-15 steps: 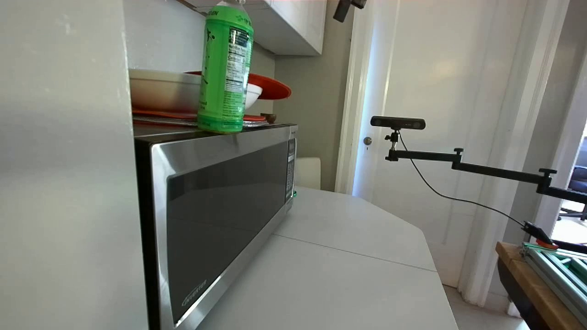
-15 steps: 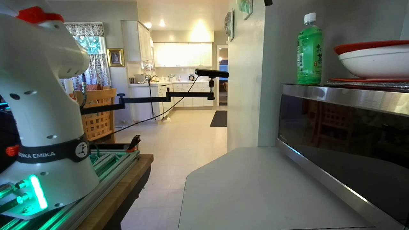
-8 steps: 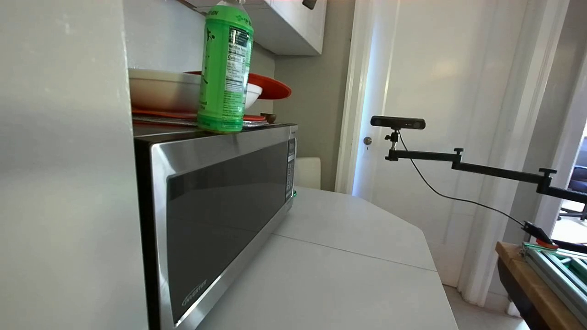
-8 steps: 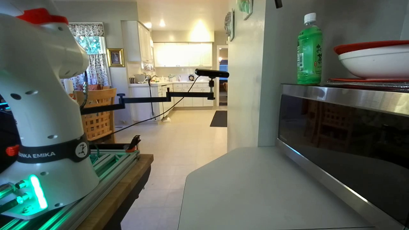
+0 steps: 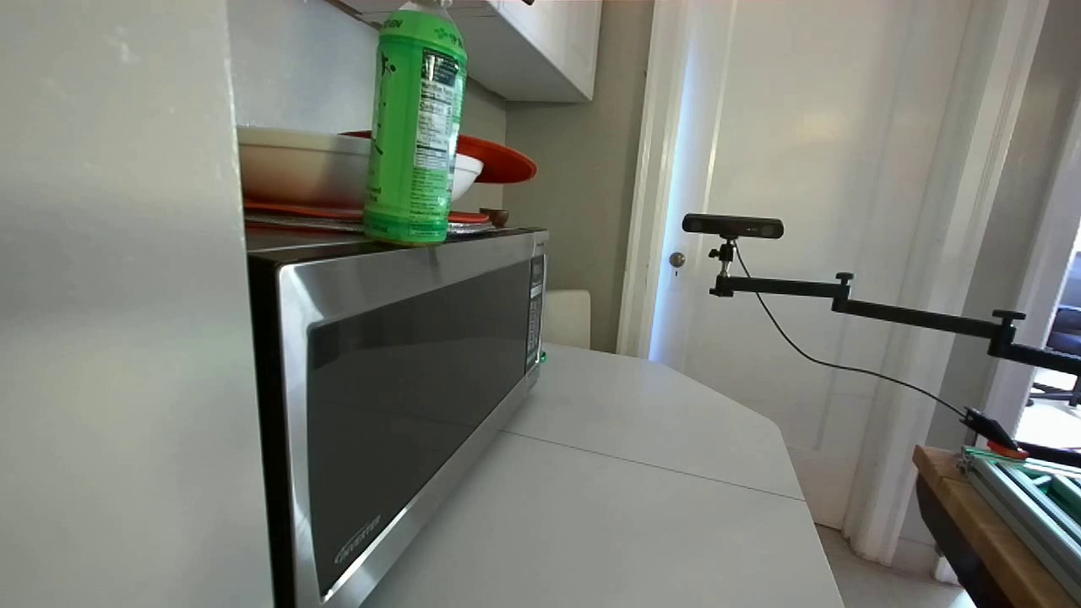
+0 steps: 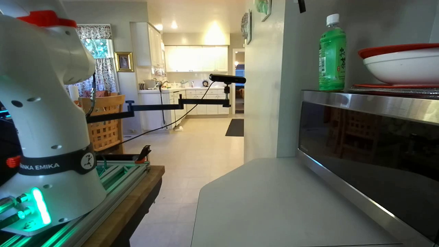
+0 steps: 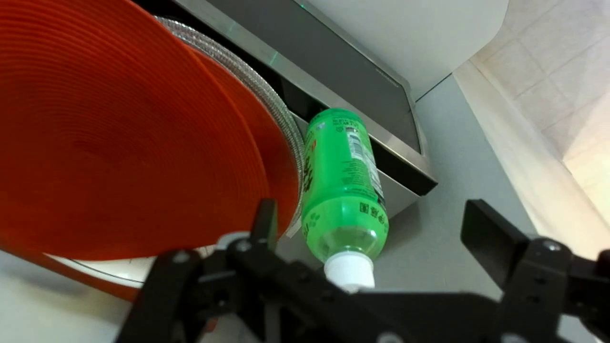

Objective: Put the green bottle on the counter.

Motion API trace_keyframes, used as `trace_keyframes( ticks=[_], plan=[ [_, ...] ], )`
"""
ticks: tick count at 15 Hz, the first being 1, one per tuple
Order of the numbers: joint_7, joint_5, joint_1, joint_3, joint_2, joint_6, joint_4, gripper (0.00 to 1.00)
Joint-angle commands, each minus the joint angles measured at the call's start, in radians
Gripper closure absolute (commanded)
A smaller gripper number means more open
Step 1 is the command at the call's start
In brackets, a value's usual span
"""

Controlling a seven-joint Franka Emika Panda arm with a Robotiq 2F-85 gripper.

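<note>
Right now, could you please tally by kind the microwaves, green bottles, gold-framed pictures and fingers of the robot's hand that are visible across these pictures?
Microwaves: 1
Green bottles: 1, standing upright
Gold-framed pictures: 1
Fingers of the hand: 2, spread apart in the wrist view
Total: 5

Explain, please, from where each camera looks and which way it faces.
In an exterior view: close beside the microwave, which is at left, facing the white door; only the robot's metal mounting rails show clearly.
In an exterior view: microwave at right, facing across the counter to the kitchen cabinets; the arm stands at left.
Wrist view: above the green bottle, facing down; open jaws at the bottom.
Both exterior views share the green bottle on the microwave, and a black camera on a bracket.
</note>
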Motion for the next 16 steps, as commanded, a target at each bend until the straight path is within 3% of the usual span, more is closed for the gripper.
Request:
trace_keyframes(
  ticks=[1,16],
  plan=[
    [-0.054,0.049,-0.019,0.016,0.047,-0.007,0.052,0.00],
    [-0.083,0.141,-0.034,0.070,0.145,0.089,0.104,0.00]
  ],
)
